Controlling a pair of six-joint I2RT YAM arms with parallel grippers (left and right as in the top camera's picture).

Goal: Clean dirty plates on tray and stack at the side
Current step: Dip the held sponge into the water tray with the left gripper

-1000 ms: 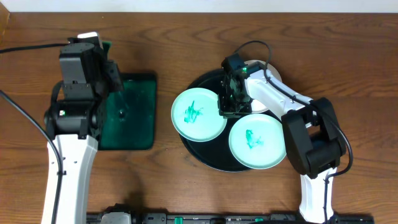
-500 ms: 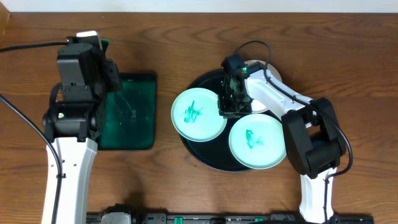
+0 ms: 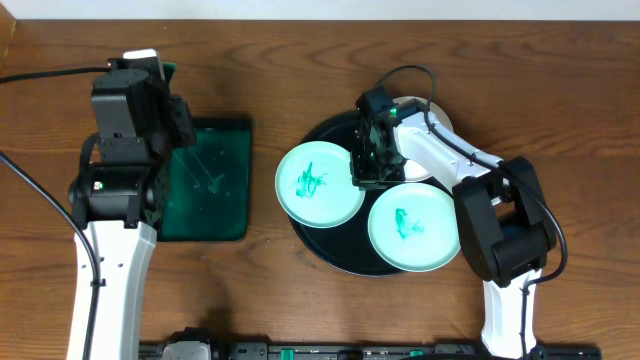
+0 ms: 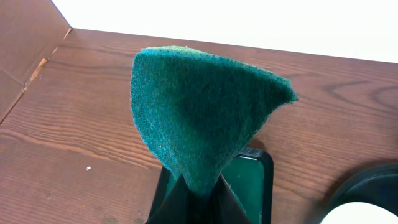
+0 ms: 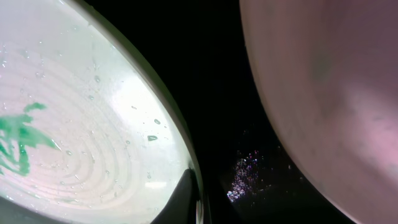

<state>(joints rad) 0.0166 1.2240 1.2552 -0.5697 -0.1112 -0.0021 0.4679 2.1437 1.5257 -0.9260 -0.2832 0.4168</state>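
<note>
Plainly, the step in hand is getting the first plate held and scrubbed. The left gripper point(image 4: 189, 200) is closed on the bottom corner of a green scouring pad point(image 4: 199, 118), which stands up from it like a fan above the small green tray point(image 3: 215, 190), well apart from the plates. The right gripper point(image 3: 366, 175) sits low on the black tray point(image 3: 335, 245), at the right-hand rim of the smeared mint plate point(image 3: 318, 183), between it and the white plate point(image 5: 323, 93). In the right wrist view one dark finger point(image 5: 183, 198) lies on the inner side of that rim. The other is lost against the tray, so I cannot tell whether the rim is clamped. A second mint plate point(image 3: 413, 227), also smeared, lies just beside. To do this well, the right gripper should probably bite only the rim, clear of the teal smear point(image 3: 311, 181), and steady the plate level so it does not skate on the glossy tray or knock its neighbours. The pad should then come across flat-faced, not edge-on, with light pressure on the middle, leaving the bare bench point(image 3: 300, 60) beside the tray free for stacking.
</note>
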